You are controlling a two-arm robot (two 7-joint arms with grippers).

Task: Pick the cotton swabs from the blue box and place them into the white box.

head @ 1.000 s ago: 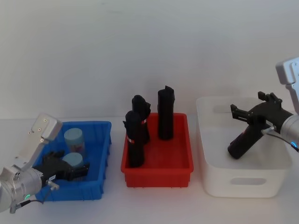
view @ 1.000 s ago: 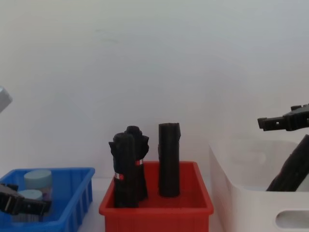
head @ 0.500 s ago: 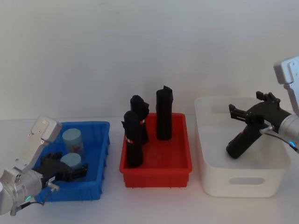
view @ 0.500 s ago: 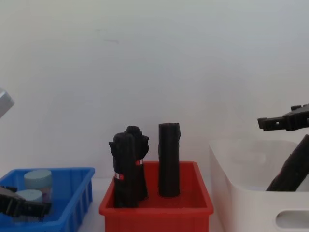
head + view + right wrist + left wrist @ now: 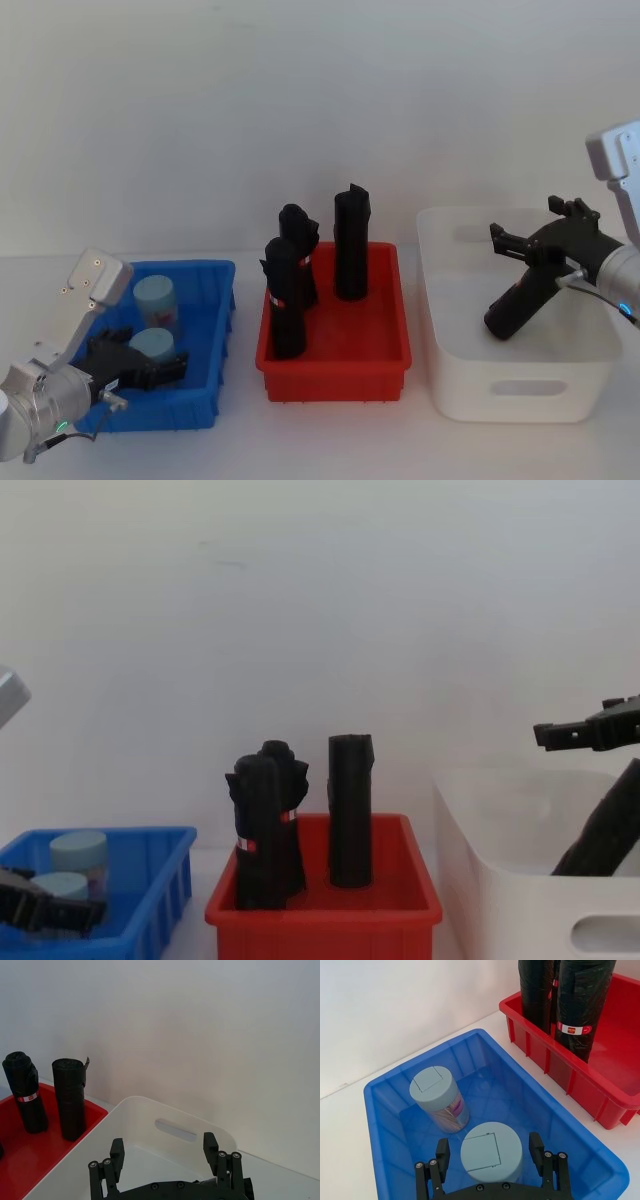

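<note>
Two cotton swabs tubs with pale blue-green lids stand in the blue box (image 5: pixel 205 267) at the left. The far tub (image 5: pixel 157 303) stands free. My left gripper (image 5: pixel 152 368) is down in the blue box, open, with its fingers on either side of the near tub (image 5: pixel 155 344). In the left wrist view a small gap shows between each of the fingers (image 5: pixel 442 1153) and the near tub's lid (image 5: pixel 491 1151). My right gripper (image 5: pixel 526 222) hovers open and empty above the white box (image 5: pixel 500 395) at the right.
A red bin (image 5: pixel 335 362) with three tall black cylinders (image 5: pixel 352 243) stands between the blue box and the white box. A plain white wall runs behind the table.
My left gripper has sunk slightly lower around the near tub. The right arm has held its place over the white box.
</note>
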